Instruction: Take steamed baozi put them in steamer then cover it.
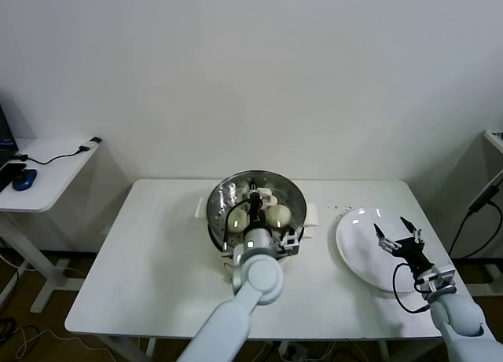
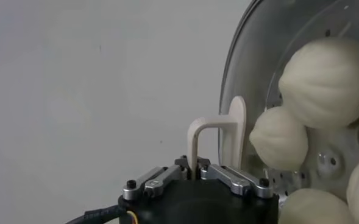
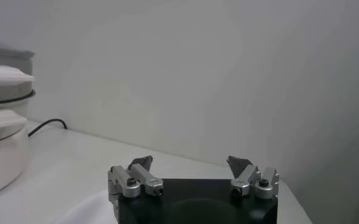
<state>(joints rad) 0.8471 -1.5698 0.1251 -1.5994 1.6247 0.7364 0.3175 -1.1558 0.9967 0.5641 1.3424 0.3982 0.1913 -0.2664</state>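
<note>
The steamer (image 1: 224,197) stands on its white cooker base at the table's middle, with several cream-white baozi (image 1: 279,215) inside. My left gripper (image 1: 253,201) reaches over it and is shut on the white bar handle (image 2: 213,129) of the glass cover (image 2: 229,85). The cover sits over the steamer; I cannot tell whether it rests on the rim. The baozi (image 2: 328,82) show through the glass in the left wrist view. My right gripper (image 1: 399,235) is open and empty above the white plate (image 1: 357,248).
The flat white plate lies on the table's right part and bears nothing. The cooker base (image 3: 2,122) shows at the side of the right wrist view. A side table with a cable and a mouse (image 1: 23,177) stands far left.
</note>
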